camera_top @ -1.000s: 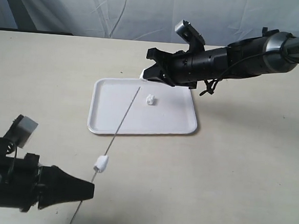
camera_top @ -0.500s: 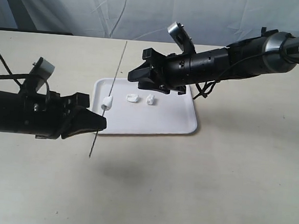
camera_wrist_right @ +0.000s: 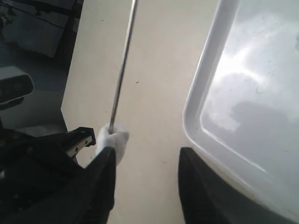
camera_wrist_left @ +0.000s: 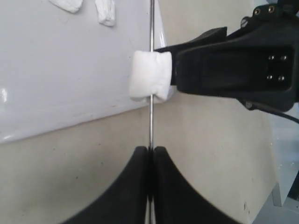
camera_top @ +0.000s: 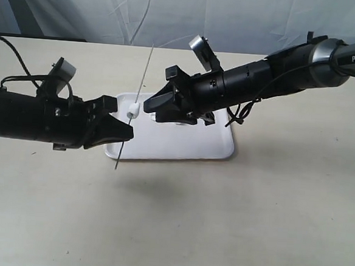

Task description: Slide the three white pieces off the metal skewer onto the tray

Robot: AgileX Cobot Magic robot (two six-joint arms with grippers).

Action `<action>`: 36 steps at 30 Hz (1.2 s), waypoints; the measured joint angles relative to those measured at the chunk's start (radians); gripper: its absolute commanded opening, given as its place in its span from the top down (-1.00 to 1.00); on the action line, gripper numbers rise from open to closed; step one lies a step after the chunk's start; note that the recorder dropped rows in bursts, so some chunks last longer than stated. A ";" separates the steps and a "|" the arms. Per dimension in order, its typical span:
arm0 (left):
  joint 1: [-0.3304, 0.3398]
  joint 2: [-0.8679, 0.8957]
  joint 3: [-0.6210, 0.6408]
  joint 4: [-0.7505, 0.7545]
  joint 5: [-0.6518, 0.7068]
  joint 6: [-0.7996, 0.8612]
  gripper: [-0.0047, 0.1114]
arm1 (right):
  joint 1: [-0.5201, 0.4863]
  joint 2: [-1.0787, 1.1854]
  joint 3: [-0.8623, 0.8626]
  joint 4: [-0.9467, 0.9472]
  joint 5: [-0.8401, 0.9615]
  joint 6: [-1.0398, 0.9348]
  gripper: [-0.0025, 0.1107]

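Observation:
The metal skewer [camera_top: 142, 82] stands tilted above the tray's near-left edge, and my left gripper [camera_top: 127, 132] is shut on its lower part [camera_wrist_left: 150, 149]. One white piece [camera_top: 132, 111] is threaded on it just above the fingers [camera_wrist_left: 149, 77]. My right gripper [camera_top: 156, 90] is open, and one finger [camera_wrist_left: 219, 65] is close to that piece, which lies beside the fingertip [camera_wrist_right: 114, 140], not between the jaws [camera_wrist_right: 147, 156]. Two more white pieces [camera_wrist_left: 70, 3] [camera_wrist_left: 106, 11] lie on the white tray [camera_top: 183, 142]; the right gripper hides them in the exterior view.
The tray [camera_wrist_right: 243, 93] rests on a beige table [camera_top: 251, 211]. A pale curtain [camera_top: 82, 11] hangs behind. Both black arms reach in over the tray's left half, and a black cable [camera_top: 240, 113] dangles from the right arm.
The left gripper has carried the skewer a little right and upward. The right gripper has moved left and down to the threaded piece, now covering the two pieces on the tray.

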State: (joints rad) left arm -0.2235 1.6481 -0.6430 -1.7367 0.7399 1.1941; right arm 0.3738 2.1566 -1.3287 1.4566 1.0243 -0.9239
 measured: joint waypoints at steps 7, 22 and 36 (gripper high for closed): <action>0.000 0.005 -0.013 0.000 -0.022 -0.027 0.92 | 0.042 0.000 0.000 0.021 -0.013 0.000 0.22; 0.000 0.007 -0.013 0.000 -0.028 -0.031 0.92 | 0.070 0.000 0.000 0.045 -0.027 -0.006 0.84; 0.000 0.009 0.119 -0.035 0.060 -0.008 0.92 | 0.073 0.002 -0.005 0.044 -0.128 -0.059 0.85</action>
State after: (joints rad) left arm -0.2235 1.6566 -0.5238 -1.7719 0.7997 1.1862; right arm 0.4469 2.1588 -1.3338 1.5009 0.8968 -0.9828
